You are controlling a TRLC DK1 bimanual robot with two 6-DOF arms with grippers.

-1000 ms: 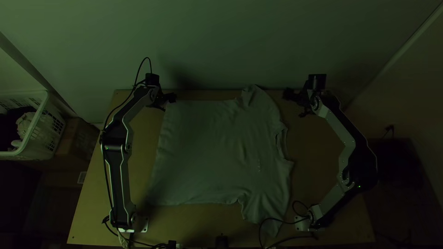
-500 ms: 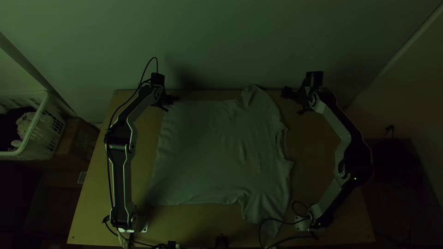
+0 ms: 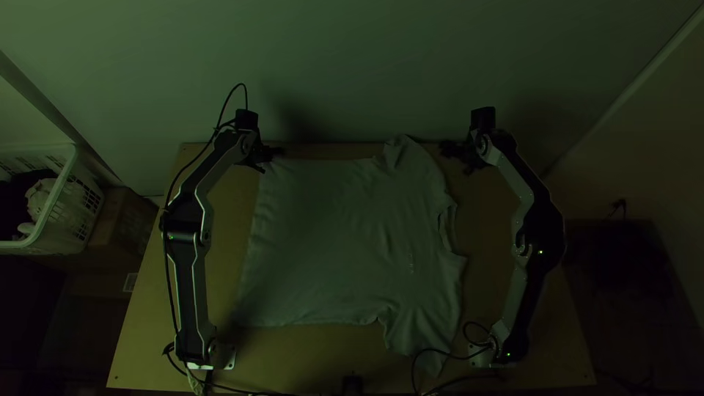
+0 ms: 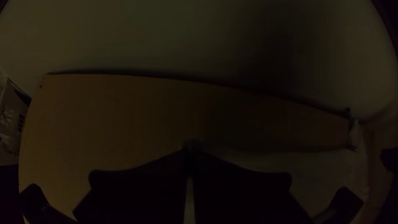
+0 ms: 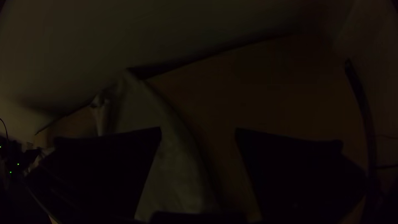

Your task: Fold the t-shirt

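The pale t-shirt (image 3: 341, 242) lies spread out, its hem toward the left arm and its sleeves and neck toward the right arm. At the hem's far corner is my left gripper (image 3: 270, 157). In the left wrist view the fingertips of my left gripper (image 4: 190, 154) meet, with a bit of the t-shirt (image 4: 192, 143) pinched at their tips. My right gripper (image 3: 456, 155) stands right of the far sleeve, near the table's far edge. Seen from its wrist, my right gripper (image 5: 198, 132) is open, with part of the t-shirt (image 5: 174, 166) and bare wood beyond the gap.
Wooden table (image 3: 513, 337) shows around the shirt, with a wall (image 3: 352, 66) behind its far edge. A white basket (image 3: 64, 198) holding cloth stands off the left side, next to a cardboard box (image 3: 121, 224). Black cables (image 3: 440, 353) run near the right arm's base.
The right arm has swung left, bringing its gripper a little nearer the far sleeve. My left arm has shifted only slightly at the hem corner. The shirt lies as before.
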